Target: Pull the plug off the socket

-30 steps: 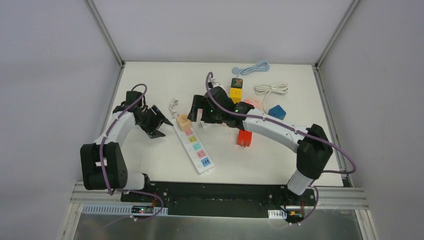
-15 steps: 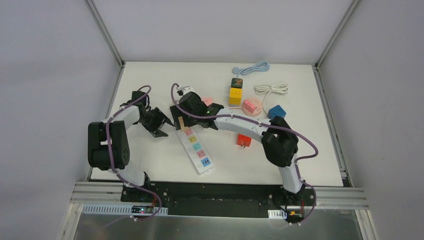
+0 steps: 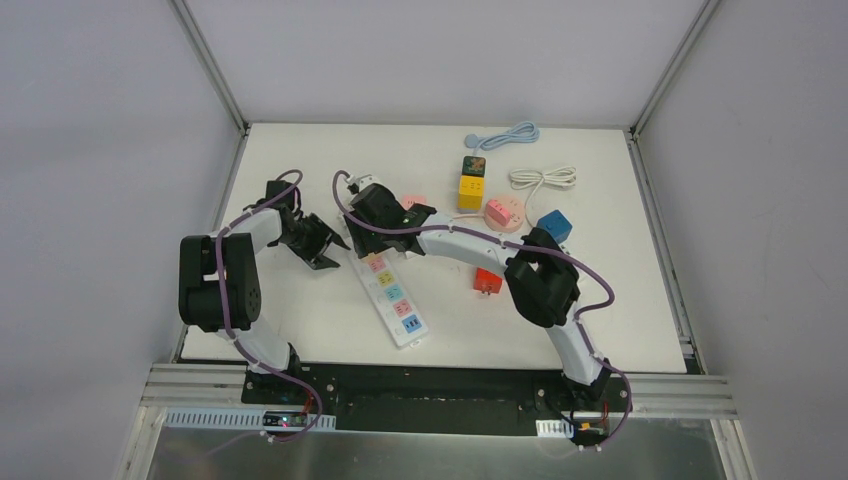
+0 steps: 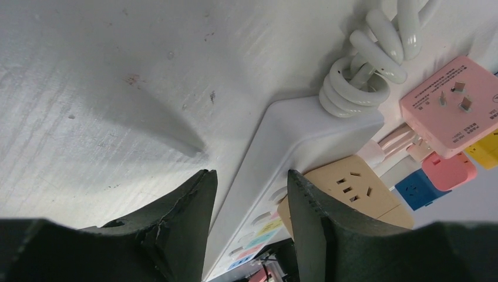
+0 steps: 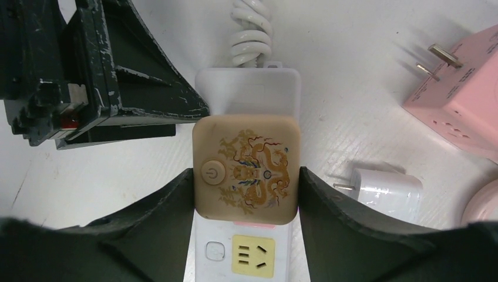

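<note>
A beige cube plug (image 5: 246, 170) with a dragon print sits in the top socket of the white power strip (image 3: 397, 303), next to its coiled cord (image 5: 251, 32). My right gripper (image 5: 246, 173) is over the plug, one finger pressed to each side of it. In the top view the right gripper (image 3: 368, 238) hides the plug. My left gripper (image 4: 249, 176) is open, low on the table, with its tips at the left side of the strip's cord end (image 4: 299, 126). It shows at the strip's left in the top view (image 3: 325, 243). The plug also shows in the left wrist view (image 4: 346, 188).
A pink cube adapter (image 5: 464, 100) and a white charger (image 5: 387, 191) lie just right of the strip. Further right lie a red adapter (image 3: 488, 281), a blue one (image 3: 553, 224), a yellow one (image 3: 471, 187), a pink round socket (image 3: 503, 213) and coiled cables (image 3: 543, 178).
My right gripper has swung left from the strip's right side and come down over the beige plug. My left gripper has edged closer to the strip's end.
</note>
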{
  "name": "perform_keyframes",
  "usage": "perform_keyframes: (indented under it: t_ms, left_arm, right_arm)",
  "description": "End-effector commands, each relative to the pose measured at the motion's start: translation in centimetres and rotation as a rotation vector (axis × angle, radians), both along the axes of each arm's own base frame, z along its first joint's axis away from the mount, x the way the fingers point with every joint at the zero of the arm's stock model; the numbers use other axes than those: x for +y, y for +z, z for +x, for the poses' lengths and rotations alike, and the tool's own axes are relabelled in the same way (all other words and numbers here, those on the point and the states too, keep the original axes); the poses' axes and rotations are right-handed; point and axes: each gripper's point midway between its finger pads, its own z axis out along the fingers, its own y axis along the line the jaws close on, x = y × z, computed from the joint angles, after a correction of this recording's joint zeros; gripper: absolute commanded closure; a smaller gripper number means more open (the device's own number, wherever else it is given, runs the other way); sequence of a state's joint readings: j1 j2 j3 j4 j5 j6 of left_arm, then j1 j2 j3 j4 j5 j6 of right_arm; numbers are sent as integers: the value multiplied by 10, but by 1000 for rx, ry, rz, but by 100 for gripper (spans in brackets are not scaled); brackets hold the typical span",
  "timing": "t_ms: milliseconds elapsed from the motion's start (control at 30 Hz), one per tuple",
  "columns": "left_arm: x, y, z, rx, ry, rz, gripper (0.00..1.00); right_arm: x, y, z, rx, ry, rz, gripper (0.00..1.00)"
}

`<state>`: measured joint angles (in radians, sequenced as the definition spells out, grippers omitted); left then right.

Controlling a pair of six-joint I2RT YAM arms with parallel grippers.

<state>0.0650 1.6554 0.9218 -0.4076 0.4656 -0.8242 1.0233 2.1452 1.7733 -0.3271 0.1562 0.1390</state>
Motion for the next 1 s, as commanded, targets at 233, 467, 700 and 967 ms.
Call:
perform_keyframes:
  t_ms: [233,467,700,967]
  left_arm:
    - [-20,-17,-20,69,-58,60,57]
    - [-14,-20,-28,100,-84,124,61]
    - [-15,-28,-36,142,-82,123,65]
    - [-10,-28,-40,161,-102,151,68]
  right_arm:
    - [18,49,0,14,0,149,100]
    - [28,69,3,110,5,312,100]
    - [25,64,6,-109,16,157,100]
    - [19,85,12,-166,-41,177,100]
